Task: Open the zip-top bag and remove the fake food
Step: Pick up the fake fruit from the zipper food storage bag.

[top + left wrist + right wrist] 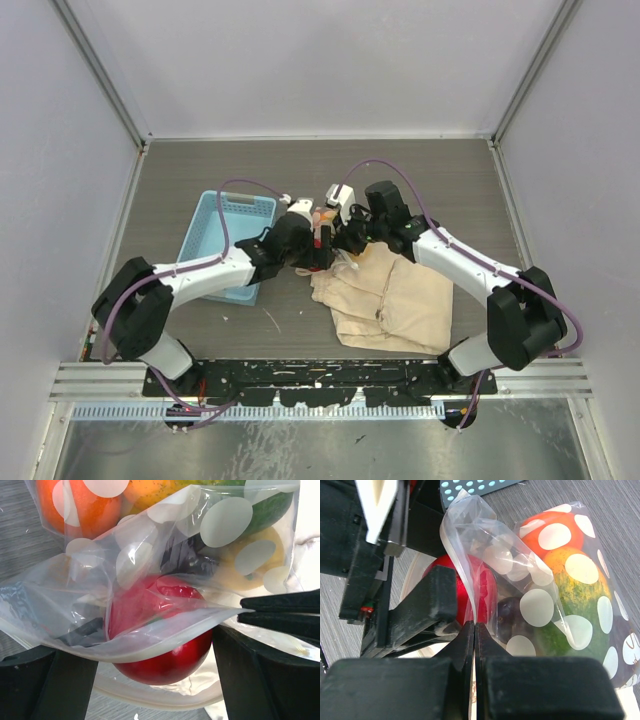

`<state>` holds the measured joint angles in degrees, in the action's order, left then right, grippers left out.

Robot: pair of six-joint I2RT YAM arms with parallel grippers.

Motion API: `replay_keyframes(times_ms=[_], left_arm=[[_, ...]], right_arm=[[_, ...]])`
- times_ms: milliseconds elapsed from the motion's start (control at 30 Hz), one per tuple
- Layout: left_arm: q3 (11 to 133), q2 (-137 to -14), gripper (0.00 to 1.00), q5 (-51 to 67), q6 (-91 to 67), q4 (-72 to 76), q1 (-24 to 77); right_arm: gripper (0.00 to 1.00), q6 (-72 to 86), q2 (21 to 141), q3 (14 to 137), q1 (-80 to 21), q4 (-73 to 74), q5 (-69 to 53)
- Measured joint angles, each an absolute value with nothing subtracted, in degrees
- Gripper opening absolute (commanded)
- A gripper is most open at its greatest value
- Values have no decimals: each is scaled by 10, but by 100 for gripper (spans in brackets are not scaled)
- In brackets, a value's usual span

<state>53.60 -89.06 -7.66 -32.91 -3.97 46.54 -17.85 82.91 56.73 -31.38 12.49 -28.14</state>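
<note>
The zip-top bag (322, 222) is clear with white spots and lies between both grippers at mid table. Its mouth gapes in the left wrist view, where a glossy red fruit (160, 665) pokes out below the zip strip (165, 637). My left gripper (155, 680) is open, with one finger on each side of that red fruit. My right gripper (475, 627) is shut on the upper lip of the bag (470, 540). Behind the red piece, more fake food fills the bag: an orange piece (545, 525), a yellow-green one (585, 590) and a dark maroon one (507, 617).
A light blue basket (225, 235) stands just left of the left gripper. A beige cloth bag (390, 300) lies under and in front of the right arm. Grey walls enclose the table on three sides.
</note>
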Motion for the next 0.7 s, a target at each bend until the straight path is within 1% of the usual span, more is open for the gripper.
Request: replay_keyframes(times_ms=[100, 133, 200, 267, 400, 700], left_arm=[[547, -903, 71, -78, -325, -42, 465], [549, -906, 67, -78, -323, -42, 465], [551, -908, 55, -79, -320, -42, 465], [551, -908, 48, -81, -320, -42, 465], [549, -896, 46, -84, -320, -46, 465], [503, -778, 45, -81, -329, -42, 465]], right_arm=[[1, -178, 829, 568, -314, 125, -282], [1, -178, 829, 568, -314, 125, -282], [1, -178, 829, 568, -314, 125, -282], [1, -178, 829, 568, -314, 125, -281], [1, -179, 829, 568, -314, 125, -281], [1, -181, 829, 568, -309, 125, -275]])
